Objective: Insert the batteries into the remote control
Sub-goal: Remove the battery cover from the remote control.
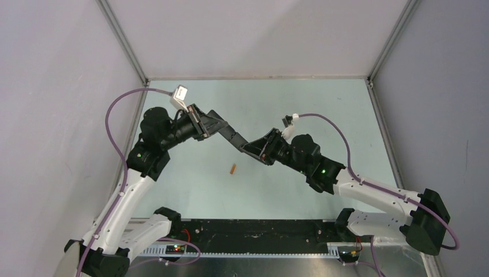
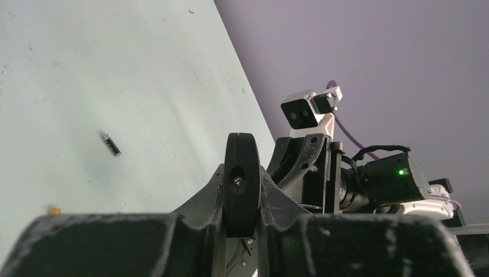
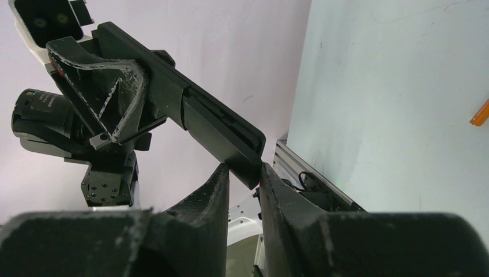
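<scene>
Looking down from above, you have a pale green bench top (image 1: 277, 98) boxed in by plain lilac-grey walls (image 1: 57, 86), with aluminium posts (image 1: 124, 43) rising at the far corners. A black rail (image 1: 254, 231) runs along the near edge between the arm bases. Over the middle of the bench the remote control (image 1: 230, 137), a slim matte black bar, hangs in the air. The left gripper (image 1: 216, 124) pinches its far-left end and the right gripper (image 1: 254, 147) meets its near-right end. The orange battery (image 1: 233, 169), a tiny cylinder, lies flat on the bare bench just toward the near edge from them, apart from both. A lilac cable (image 1: 115, 115) loops out toward the left edge.

From your left wrist, the remote control shows end-on as a narrow rounded slab clamped upright between the scuffed black fingers (image 2: 277, 199). It blocks part of the right arm behind, whose white camera housing (image 2: 305, 112) sits above it. The dark battery (image 2: 111, 144), pale at one tip, lies alone on the lightly scratched surface, well apart from the orange one.

From your right wrist, the fingertips (image 3: 222, 176) press against either side of the remote control's lower end. The bar slants up to the left gripper's ribbed, chalk-scuffed jaw, and it hides part of the wall behind it. The orange battery peeks in at the right border.
</scene>
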